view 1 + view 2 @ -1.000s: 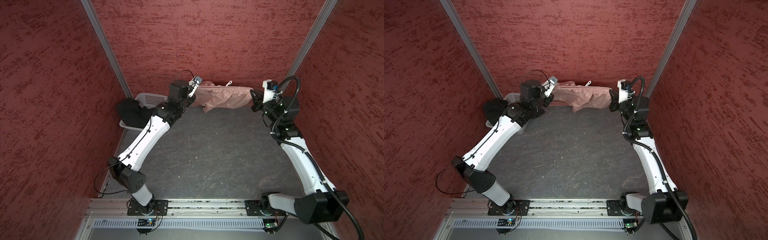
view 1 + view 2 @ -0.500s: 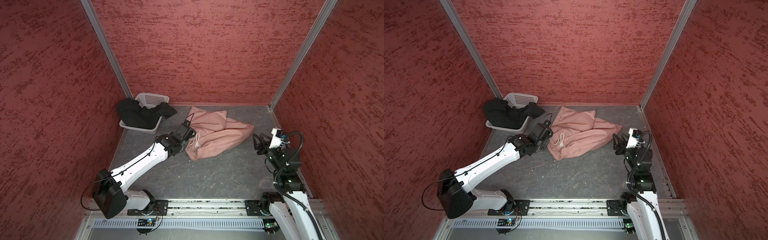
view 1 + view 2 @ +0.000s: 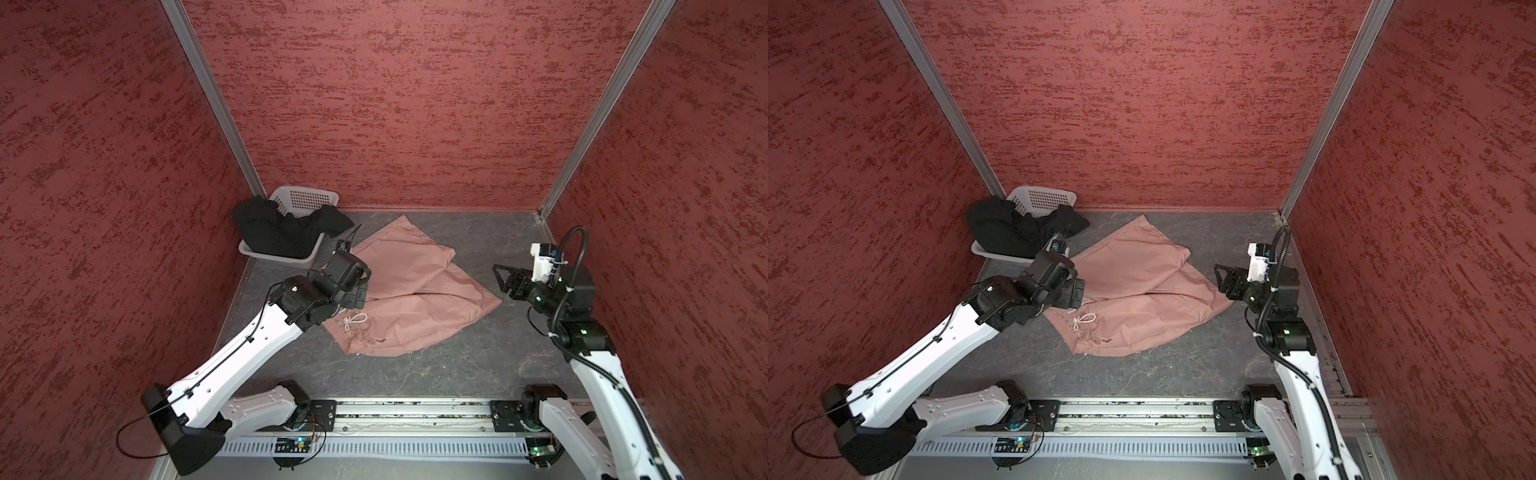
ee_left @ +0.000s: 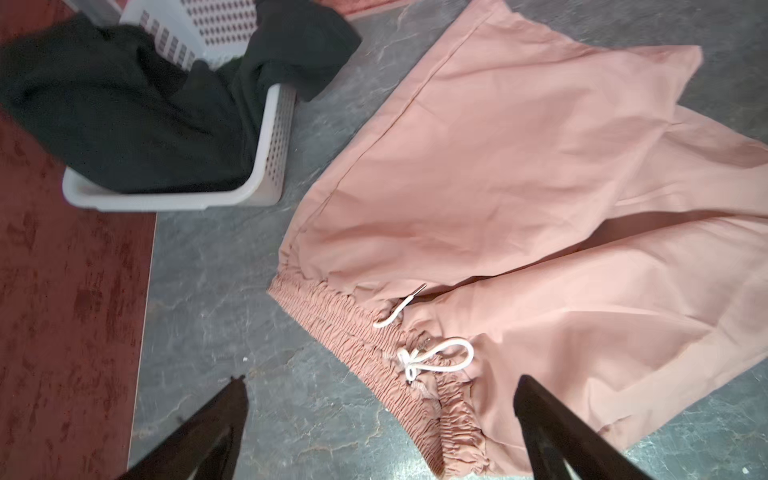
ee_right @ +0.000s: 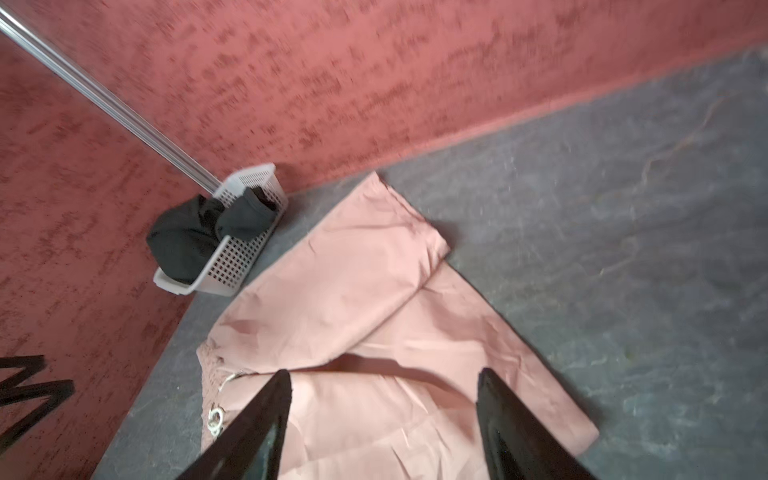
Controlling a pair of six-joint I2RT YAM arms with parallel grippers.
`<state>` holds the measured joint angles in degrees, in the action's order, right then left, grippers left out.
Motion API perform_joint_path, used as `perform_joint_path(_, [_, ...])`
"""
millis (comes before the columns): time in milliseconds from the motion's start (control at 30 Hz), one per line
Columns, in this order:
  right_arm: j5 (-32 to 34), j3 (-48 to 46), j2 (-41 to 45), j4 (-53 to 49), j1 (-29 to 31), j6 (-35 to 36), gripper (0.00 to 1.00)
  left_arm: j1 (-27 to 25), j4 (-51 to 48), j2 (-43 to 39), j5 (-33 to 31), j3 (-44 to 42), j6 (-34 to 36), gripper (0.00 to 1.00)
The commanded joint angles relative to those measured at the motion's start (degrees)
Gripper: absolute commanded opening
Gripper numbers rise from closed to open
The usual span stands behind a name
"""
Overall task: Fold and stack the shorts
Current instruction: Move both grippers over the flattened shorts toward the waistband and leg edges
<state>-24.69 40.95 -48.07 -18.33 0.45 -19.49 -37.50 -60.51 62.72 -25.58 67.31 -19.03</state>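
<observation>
Nearest, the left gripper (image 4: 380, 378) and right gripper (image 5: 384, 370) stand open and empty, flanking the pink shorts (image 3: 411, 291), which lie spread unfolded on the worktop (image 3: 457, 365). Beyond, the black shorts (image 3: 274, 232) slump in the basket (image 3: 305, 197). No fold or stacking looks done.

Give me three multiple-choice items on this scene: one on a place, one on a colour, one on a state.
1. Where do the black shorts lie?
A) draped in the white basket
B) flat mid-table
C) on the front rail

2. What colour is the pink shorts' drawstring?
A) black
B) white
C) blue

3. How is the left gripper?
A) shut on fabric
B) shut on the basket
C) open, empty

1 A: black fabric spills over the basket's rim.
2 B: a white bow lies by the waistband.
3 C: its jaws stand apart, gripping nothing.
</observation>
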Motion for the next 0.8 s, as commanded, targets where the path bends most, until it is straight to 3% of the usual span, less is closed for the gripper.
perform_joint_path(0, [-0.7, 4.7, -7.5, -2.6, 1.4, 2.5, 0.73, 4.7, 5.3, -0.3, 9.8, -6.3, -4.5, 0.99])
perform_joint_path(133, [1.0, 12.3, -23.0, -5.1, 3.3, 5.7, 0.73, 8.7, 12.7, -2.6, 15.7, -14.6, -10.7, 0.99])
perform_joint_path(300, [6.3, 13.2, -31.1, -1.8, 3.7, 4.3, 0.74, 11.8, 25.0, -3.6, 20.1, -24.7, -15.1, 0.99])
perform_joint_path(533, [1.2, 15.9, -42.8, 4.1, 10.9, 3.6, 0.52, 15.8, 31.8, -0.1, 24.5, -24.3, -13.1, 0.99])
perform_joint_path(767, [2.4, 13.9, -49.2, 8.9, 13.3, 1.6, 0.46, 17.4, 33.5, -1.1, 22.1, -25.2, -11.1, 0.99])
